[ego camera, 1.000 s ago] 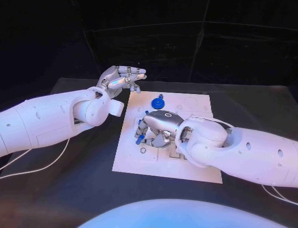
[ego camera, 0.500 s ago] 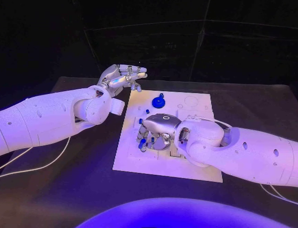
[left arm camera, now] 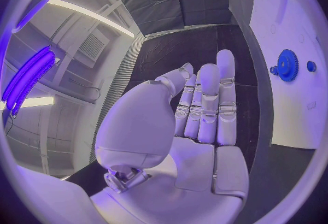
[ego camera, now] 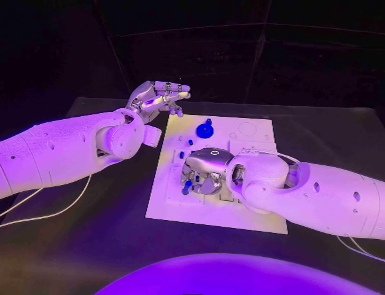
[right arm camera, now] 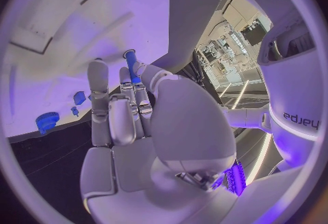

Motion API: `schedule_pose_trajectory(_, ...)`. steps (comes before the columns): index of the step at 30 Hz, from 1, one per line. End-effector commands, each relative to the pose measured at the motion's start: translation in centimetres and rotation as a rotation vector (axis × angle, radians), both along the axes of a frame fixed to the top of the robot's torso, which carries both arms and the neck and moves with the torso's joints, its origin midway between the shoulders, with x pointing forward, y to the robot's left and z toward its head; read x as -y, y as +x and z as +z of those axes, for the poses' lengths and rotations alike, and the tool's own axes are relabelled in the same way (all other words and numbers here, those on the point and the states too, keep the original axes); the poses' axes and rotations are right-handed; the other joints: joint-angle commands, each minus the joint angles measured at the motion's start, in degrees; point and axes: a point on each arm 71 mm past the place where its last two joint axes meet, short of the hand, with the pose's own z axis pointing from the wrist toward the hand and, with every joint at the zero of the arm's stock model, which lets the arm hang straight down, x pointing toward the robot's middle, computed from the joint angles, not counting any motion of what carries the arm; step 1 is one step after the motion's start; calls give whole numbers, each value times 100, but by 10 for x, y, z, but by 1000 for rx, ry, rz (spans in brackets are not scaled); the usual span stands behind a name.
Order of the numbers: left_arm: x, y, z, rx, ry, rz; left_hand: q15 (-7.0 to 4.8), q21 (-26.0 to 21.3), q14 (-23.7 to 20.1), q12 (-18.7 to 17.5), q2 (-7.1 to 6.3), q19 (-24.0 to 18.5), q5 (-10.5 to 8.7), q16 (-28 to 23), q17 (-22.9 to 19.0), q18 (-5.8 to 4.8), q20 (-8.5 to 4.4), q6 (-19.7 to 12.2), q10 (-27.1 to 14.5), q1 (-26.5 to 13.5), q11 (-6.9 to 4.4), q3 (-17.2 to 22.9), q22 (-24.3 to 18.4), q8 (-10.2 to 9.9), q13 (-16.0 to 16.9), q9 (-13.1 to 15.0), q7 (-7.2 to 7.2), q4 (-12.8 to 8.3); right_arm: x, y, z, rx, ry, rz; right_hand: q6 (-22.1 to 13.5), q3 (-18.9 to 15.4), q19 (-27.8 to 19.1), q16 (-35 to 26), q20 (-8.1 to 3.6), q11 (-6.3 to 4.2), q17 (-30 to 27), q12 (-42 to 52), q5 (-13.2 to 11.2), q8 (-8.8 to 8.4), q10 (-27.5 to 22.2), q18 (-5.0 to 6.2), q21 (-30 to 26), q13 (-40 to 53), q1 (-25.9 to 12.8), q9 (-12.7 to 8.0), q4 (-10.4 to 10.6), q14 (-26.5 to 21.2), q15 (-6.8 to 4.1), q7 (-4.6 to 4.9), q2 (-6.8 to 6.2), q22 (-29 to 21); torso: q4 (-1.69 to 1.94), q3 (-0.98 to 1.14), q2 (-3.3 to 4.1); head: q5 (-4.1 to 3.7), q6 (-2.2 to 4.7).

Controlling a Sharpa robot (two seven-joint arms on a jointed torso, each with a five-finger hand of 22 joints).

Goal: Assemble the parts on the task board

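The white task board (ego camera: pixel 185 212) lies in the middle of the black table. My right hand (ego camera: pixel 206 168) hovers low over the board's middle left and pinches a slim blue peg (right arm camera: pixel 130 61) between thumb and fingers; the peg's end (ego camera: pixel 186 185) pokes out below the hand towards the board. A blue gear (ego camera: pixel 204 130) stands at the board's far end, also seen as the gear (left arm camera: pixel 287 65) and the gear (right arm camera: pixel 46 121). Two small blue pieces (right arm camera: pixel 77 98) sit near it. My left hand (ego camera: pixel 161 96) hangs raised beyond the board's far left corner, fingers (left arm camera: pixel 208 105) straight and holding nothing.
Several printed outlines and round holes (ego camera: pixel 245 131) mark the board's far right part. A white cable (ego camera: pixel 42 215) trails over the table under my left arm. A dark wall (ego camera: pixel 263 61) closes off the table's far side.
My right hand has sunk a little closer to the board with the peg, which now points more downward. The left hand has barely moved.
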Motion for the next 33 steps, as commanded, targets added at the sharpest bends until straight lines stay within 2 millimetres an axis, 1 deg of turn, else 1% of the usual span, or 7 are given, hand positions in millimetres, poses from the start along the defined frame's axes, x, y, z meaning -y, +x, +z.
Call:
schedule_pose_trajectory(1,1,0,1,3,-7,-6,5,-21,-24,17,-31,-35,23,-31,-5,78,-9,-32,-30,-9,17,-1,-9,30,-3,-8,8,-27,1,1,-1,21,-42,-5,35,13,-52,12,0,-8,-15,-28,35,29,36,3,-14,7,-43,6,-29,219,7,6,-37,-6,-1,-7,-3,-1,-8)
schedule_pose_trajectory(15,0,0,1,2,-7,-6,5,-21,-24,17,-31,-35,23,-31,-5,78,-9,-32,-30,-9,17,-1,-9,30,-3,-8,8,-27,-8,-4,-8,54,-91,16,34,-5,-62,10,3,-9,-20,-43,34,25,39,5,-13,7,-78,5,-37,217,6,1,-57,-8,0,-4,-2,-1,-12)
schedule_pose_trajectory(21,0,0,1,2,-7,-5,5,-21,-24,17,-31,-35,23,-31,-5,78,-9,-32,-30,-9,17,-1,-9,30,-3,-8,8,-27,-13,-7,-10,56,-83,33,-104,-29,-129,-9,26,41,-60,-177,83,-65,-97,17,-54,-14,-189,-27,-52,205,41,46,-119,-97,-3,-4,-3,1,-13)
schedule_pose_trajectory(25,0,0,1,2,-6,-5,5,-21,-24,17,-31,-35,23,-31,-5,78,-9,-32,-30,-9,17,-1,-9,30,-3,-8,8,-27,-13,-7,-9,65,-65,29,-183,-56,-164,-16,56,87,-78,-274,134,-123,-217,23,-76,-18,-276,-37,-50,199,80,84,-175,-147,0,-5,-6,2,-14)
schedule_pose_trajectory(27,0,0,1,2,-6,-5,5,-21,-24,17,-31,-35,23,-31,-5,78,-9,-32,-30,-9,17,-1,-9,30,-3,-8,8,-27,-13,-6,-8,74,-47,21,-259,-92,-233,-51,85,132,-143,-363,150,-172,-370,39,-138,-25,-350,-42,-40,182,119,117,-241,-268,0,-5,-6,2,-14)
schedule_pose_trajectory(30,-1,0,1,1,-6,-5,5,-21,-24,17,-31,-35,23,-31,-5,78,-9,-32,-30,-9,17,-1,-9,30,-3,-8,8,-27,-13,-6,-6,86,-21,10,-486,-163,-364,-146,139,199,-303,-504,148,-264,-695,71,-260,-25,-435,-55,-45,132,180,139,-352,-471,-1,-3,-4,7,-10)
schedule_pose_trajectory(33,-1,0,1,1,-6,-5,5,-21,-24,17,-31,-35,23,-31,-5,78,-9,-32,-30,-9,17,-1,-9,30,-3,-8,8,-27,-13,-5,-4,92,2,3,-746,-286,-419,-248,179,226,-469,-544,141,-265,-945,80,-315,-10,-479,-52,-70,74,206,133,-413,-501,1,-3,-3,7,-9)
